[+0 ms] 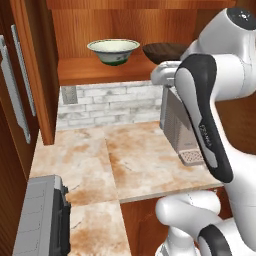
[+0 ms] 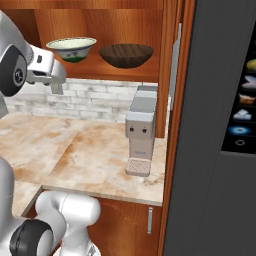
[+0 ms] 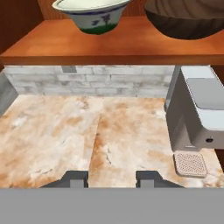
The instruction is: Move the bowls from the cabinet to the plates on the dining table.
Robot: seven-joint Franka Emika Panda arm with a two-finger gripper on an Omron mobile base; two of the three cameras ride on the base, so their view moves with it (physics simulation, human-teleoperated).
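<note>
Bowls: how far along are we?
Done: the cabinet stands open, so the shelf is reachable. In hand: nothing. The hand is empty, jaws apart, below shelf level over the counter. Left: everything else. The cream bowl and the brown bowl both sit on the shelf, side by side. Neither is gripped, and both need carrying to the plates.

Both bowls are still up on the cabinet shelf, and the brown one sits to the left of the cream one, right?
Not quite: both bowls are on the cabinet shelf, but the brown bowl sits to the right of the cream bowl. The right base view shows it.
</note>
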